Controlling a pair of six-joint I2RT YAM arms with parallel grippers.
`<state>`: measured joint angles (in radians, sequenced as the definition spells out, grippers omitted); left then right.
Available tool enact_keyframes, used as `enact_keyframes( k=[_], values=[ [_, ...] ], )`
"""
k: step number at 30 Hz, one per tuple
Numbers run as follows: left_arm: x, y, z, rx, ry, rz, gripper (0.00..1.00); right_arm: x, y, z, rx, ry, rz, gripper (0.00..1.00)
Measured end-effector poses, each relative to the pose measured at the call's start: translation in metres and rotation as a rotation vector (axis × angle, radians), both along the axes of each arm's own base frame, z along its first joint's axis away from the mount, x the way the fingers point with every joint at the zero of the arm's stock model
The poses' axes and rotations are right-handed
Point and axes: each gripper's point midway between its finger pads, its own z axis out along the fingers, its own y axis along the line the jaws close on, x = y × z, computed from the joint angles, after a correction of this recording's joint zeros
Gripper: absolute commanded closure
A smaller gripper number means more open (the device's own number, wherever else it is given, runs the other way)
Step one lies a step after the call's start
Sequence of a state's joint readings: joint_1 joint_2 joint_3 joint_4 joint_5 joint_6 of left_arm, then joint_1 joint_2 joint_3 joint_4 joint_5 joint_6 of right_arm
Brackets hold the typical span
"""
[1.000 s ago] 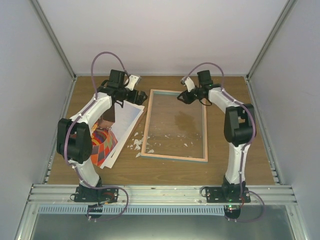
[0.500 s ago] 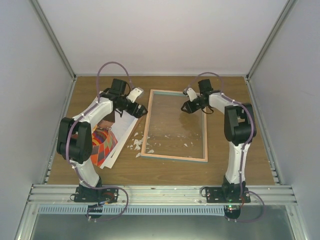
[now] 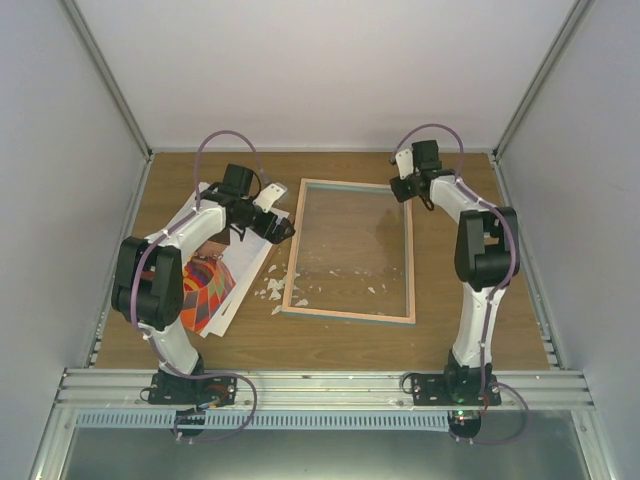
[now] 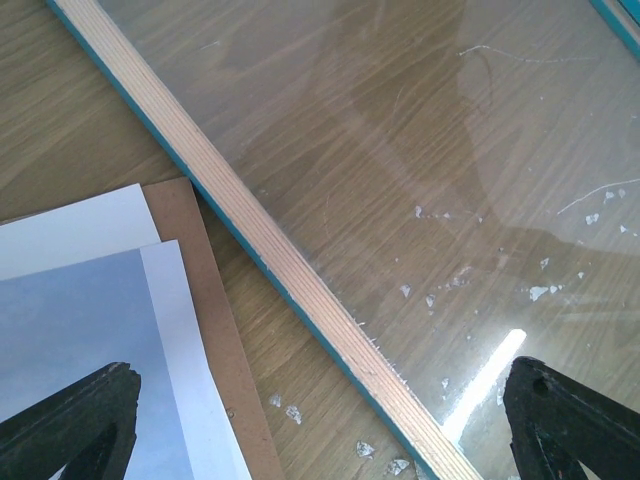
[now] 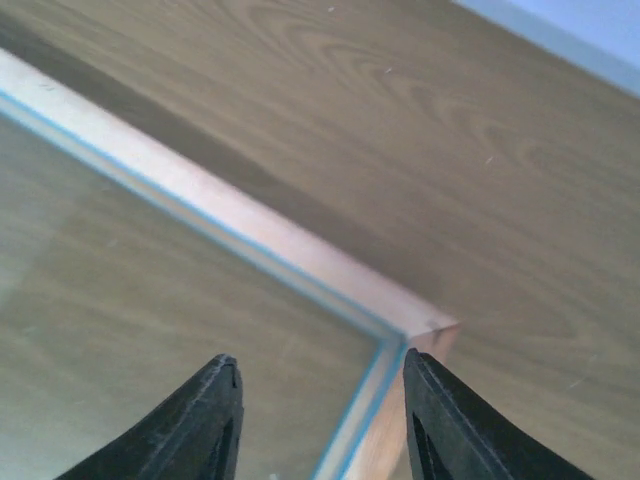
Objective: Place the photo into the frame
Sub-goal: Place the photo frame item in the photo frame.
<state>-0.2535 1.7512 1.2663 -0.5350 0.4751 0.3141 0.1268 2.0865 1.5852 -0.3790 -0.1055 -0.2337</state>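
Photo [image 3: 205, 292]: flat on the tabletop [image 3: 330, 342] left of the frame, balloon stripes partly hidden under the left arm; sky area [image 4: 70, 320] shows in the left wrist view.
Under the photo: a white sheet [image 4: 70, 225], then a brown backing panel [image 4: 192, 262].
Frame [image 3: 293, 250]: lying flat mid-tabletop, just beside the stack, wood edge up, tabletop visible through the pane.
Left gripper [image 3: 276, 226]: jaws spread wide and holding nothing, hovering across the frame's left rail [image 4: 290, 270] and the stack's edge.
Right gripper [image 3: 404, 186]: jaws partly apart over the frame's far right corner [image 5: 300, 250], nothing clamped.
White flecks [image 3: 274, 290]: scattered by the frame's near left corner.
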Motion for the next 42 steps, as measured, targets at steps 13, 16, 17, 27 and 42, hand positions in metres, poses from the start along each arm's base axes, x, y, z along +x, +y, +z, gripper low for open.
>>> enact_keyframes(
  k=[13, 16, 17, 27, 42],
  values=[
    [0.0, -0.001, 0.001, -0.009, 0.005, 0.002, 0.01, 0.029, -0.045, -0.032, -0.1, 0.004, -0.101, 0.52],
    [0.001, -0.001, 0.003, -0.01, 0.0, 0.002, 0.01, 0.028, -0.045, -0.045, -0.104, 0.027, -0.099, 0.52],
    [0.001, -0.002, 0.003, -0.011, -0.001, 0.002, 0.01, 0.027, -0.045, -0.048, -0.105, 0.032, -0.096, 0.52],
    [0.003, -0.002, 0.006, -0.013, -0.008, 0.001, 0.01, 0.03, -0.045, -0.054, -0.107, 0.023, -0.083, 0.51],
    [-0.001, 0.027, 0.039, 0.007, -0.096, 0.012, 0.01, 0.002, -0.006, 0.087, 0.13, -0.101, 0.068, 0.19]
  ],
)
